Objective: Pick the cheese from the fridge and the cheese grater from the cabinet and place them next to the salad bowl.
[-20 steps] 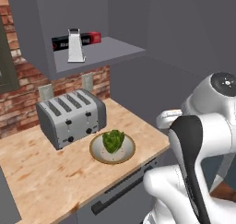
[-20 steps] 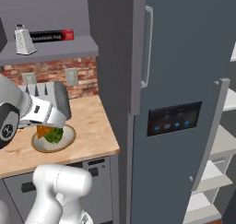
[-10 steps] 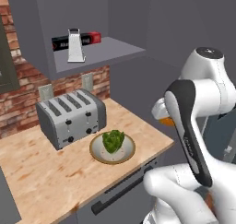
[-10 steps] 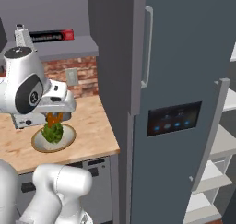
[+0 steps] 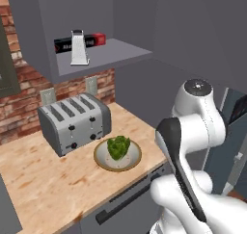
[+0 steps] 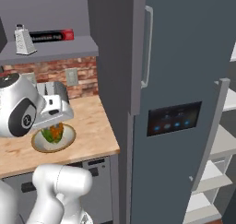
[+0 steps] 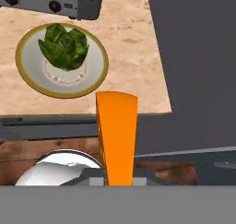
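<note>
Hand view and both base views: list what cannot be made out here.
- Gripper fingertips: hand view, hidden behind the cheese and cut off by the bottom edge.
- Gripper: left base view, hidden behind the arm's own links.
- Salad bowl: right base view, partly covered by the hand.
- Cheese grater perforations: left base view, too small.

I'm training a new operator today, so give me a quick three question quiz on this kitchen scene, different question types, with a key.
1. True or false: the cheese grater stands on the cabinet shelf.
2. What does the gripper hold? A) lettuce B) the cheese C) a toaster knob
3. Fill in: the salad bowl sits on the counter in front of the ____.

Key: 1 true; 2 B; 3 toaster.
</note>
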Robot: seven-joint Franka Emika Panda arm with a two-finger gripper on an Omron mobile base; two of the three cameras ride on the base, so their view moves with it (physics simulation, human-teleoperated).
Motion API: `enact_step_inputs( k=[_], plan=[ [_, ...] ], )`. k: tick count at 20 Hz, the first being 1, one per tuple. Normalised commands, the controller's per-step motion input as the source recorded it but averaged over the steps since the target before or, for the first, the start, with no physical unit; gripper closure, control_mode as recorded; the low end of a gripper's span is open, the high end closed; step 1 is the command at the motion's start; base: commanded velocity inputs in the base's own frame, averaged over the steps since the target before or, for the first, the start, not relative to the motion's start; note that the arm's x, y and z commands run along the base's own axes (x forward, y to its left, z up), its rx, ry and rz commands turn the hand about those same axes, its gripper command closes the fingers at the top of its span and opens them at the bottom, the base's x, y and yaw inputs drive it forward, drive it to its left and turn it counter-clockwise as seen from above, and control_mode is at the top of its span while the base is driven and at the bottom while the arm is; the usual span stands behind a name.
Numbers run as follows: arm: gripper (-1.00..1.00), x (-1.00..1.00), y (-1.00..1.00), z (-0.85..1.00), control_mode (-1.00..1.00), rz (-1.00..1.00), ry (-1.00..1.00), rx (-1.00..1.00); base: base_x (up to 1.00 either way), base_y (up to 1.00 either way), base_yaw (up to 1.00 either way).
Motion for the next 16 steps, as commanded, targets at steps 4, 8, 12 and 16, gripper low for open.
enact_step_inputs(
  k=[4, 8, 12, 16],
  plan=[
    [1.00, 0.01, 0.00, -0.29, -1.00, 0.03, -0.15, -0.08, 0.00, 0.00, 0.00],
    [1.00, 0.12, 0.00, -0.06, -1.00, 0.00, -0.05, 0.00, 0.00, 0.00, 0.00],
    [1.00, 0.46, 0.00, -0.08, -1.00, 0.00, 0.00, 0.00, 0.00, 0.00, 0.00],
    [1.00, 0.58, 0.00, -0.04, -1.00, 0.00, 0.01, 0.00, 0.00, 0.00, 0.00]
  ],
)
